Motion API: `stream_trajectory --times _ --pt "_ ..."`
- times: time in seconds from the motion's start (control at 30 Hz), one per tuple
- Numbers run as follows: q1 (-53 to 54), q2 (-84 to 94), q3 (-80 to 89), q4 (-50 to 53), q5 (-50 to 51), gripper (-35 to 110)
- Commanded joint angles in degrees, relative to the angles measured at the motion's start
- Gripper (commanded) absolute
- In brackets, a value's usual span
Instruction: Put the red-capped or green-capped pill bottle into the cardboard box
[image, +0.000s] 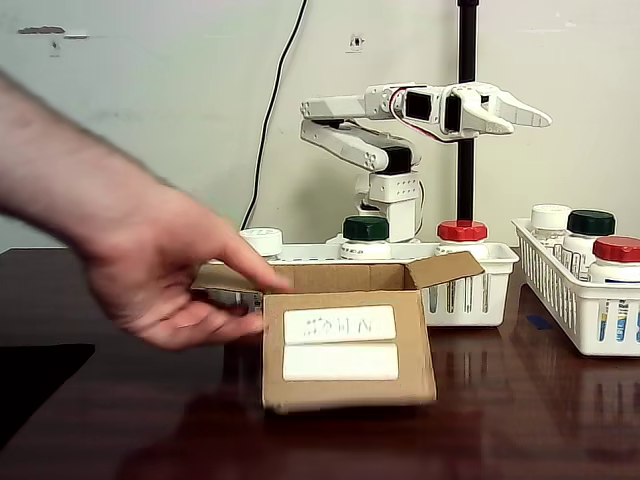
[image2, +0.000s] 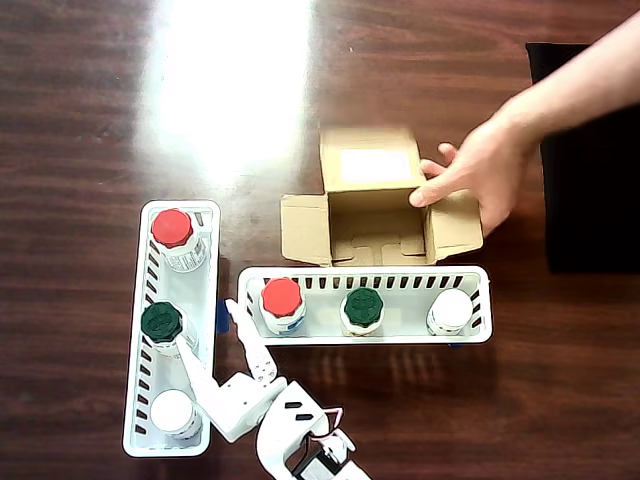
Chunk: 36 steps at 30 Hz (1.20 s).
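A: Going from the left in the wrist view, where is the pill bottle (image2: 362, 309)?

B: There is a side basket (image2: 137, 330) first, with three bottles. Our green-capped one stands upright in the side basket, in the middle, between a red-capped bottle (image2: 282, 304) and a white-capped bottle (image2: 450, 310).

A: And the claw (image2: 212, 336)?

B: Its fingers are spread and it holds nothing, above the gap between the two baskets.

A: How will the bottle handle?

B: I judge it light and stiff, but smooth, so it may slip. I would take it by the wide cap.

A: The cardboard box (image2: 368, 206)?

B: Open, just beside the long basket. A person's hand (image2: 478, 178) touches one of its flaps.
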Motion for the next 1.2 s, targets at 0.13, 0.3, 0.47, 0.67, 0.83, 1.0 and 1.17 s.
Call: stream_trajectory --times 0.13,0.3,0.47,0.67,0.83,1.0,1.17 --pt "-1.8 -0.2 2.5 -4.6 0.4 59" --pt "-4.0 -19.6 -2.9 -17.3 -2.5 59" --pt "-4.0 -37.0 -4.9 -33.0 -1.9 59" --pt "-4.2 -51.9 -5.2 -48.9 -1.9 59" --pt "-4.1 -62.3 -9.0 -56.5 -3.1 59" --pt "-5.4 -70.0 -13.0 -61.1 -4.9 59" --pt "-5.6 -74.0 -13.5 -63.5 -4.8 59"
